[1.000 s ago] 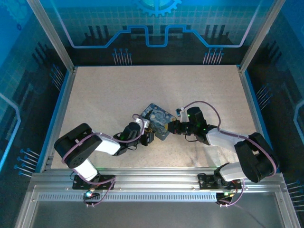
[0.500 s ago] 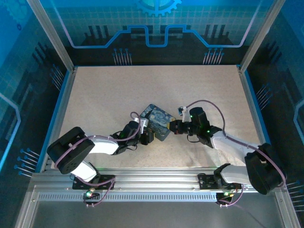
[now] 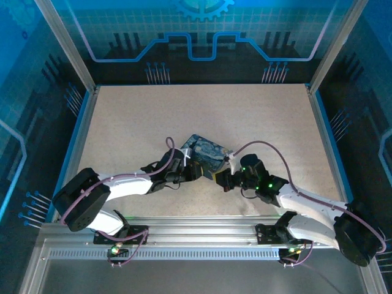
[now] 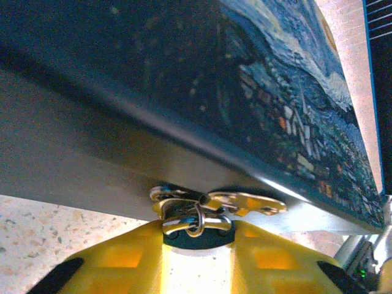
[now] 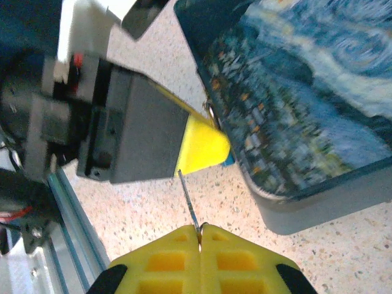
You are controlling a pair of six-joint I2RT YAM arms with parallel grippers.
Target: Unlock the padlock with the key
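- The rectangular tin with the blue-and-yellow night-sky print (image 3: pixel 207 153) is tipped up, its near edge lifted, on the speckled beige table (image 3: pixel 141 116), a little below the middle of the top view, turned at an angle.
- The left gripper (image 3: pixel 196 172) is at the lower left edge of the tin, and the right gripper (image 3: pixel 220 179) is just beside the tin's lower corner, to the right of the left one. The two grippers are near each other.
- In the left wrist view, the tiny silvery metal padlock (image 4: pixel 195 219) hangs at the grey side wall of the tin, low in the middle of the frame. Its ring passes through the small brass-coloured latch plate (image 4: pixel 245 201).
- The yellow fingers (image 4: pixel 275 257) of the left gripper stand on both sides of the padlock and pinch its dark body between them.
- In the right wrist view, the two yellow fingers (image 5: pixel 159 263) at the bottom of the frame are pressed together on the thin dark metal key (image 5: pixel 188 199).
- The key points up and slightly to the left, and its tip is just at the yellow finger of the left gripper, beside the tin's edge. Whether the tip touches the padlock, I cannot tell.
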